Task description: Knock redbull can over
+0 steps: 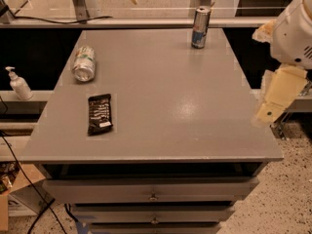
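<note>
The redbull can, slim, blue and silver with a silver top, stands upright near the far right corner of the grey table. My gripper, cream-coloured, hangs from the white arm just off the table's right edge. It points down and to the left, well in front of the can and to its right. It holds nothing that I can see.
A wider silver-green can lies on its side at the far left of the table. A black snack packet lies flat at the near left. A white pump bottle stands on a shelf to the left. Drawers sit below the tabletop.
</note>
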Controlling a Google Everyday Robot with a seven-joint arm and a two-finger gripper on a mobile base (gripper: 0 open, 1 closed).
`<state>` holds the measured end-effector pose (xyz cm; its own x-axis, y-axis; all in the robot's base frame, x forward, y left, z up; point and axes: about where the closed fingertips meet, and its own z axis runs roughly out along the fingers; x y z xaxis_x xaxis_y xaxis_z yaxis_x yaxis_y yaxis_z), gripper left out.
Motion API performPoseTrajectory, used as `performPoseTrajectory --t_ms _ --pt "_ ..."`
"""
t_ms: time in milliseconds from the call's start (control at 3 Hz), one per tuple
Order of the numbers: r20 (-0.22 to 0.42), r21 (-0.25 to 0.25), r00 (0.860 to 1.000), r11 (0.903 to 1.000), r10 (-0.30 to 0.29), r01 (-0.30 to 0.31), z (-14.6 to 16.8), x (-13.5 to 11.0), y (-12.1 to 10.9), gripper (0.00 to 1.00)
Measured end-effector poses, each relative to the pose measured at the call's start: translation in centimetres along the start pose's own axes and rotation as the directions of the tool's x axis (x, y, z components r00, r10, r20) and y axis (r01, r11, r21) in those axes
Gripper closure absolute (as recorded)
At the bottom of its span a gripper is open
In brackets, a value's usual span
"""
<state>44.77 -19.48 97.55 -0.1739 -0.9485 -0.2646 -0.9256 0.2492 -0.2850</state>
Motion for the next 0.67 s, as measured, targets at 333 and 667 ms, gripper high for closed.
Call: performPoseTrajectory --t_ms 333,667 --pt "0.124 -0.002 0.992 1.0000 0.000 0.001 1.2 -1.7 -1.7 0.00" --pt "0.224 0.050 0.975 0.9987 -0.003 -0.009 1.8 -2.9 -8.9 0.00"
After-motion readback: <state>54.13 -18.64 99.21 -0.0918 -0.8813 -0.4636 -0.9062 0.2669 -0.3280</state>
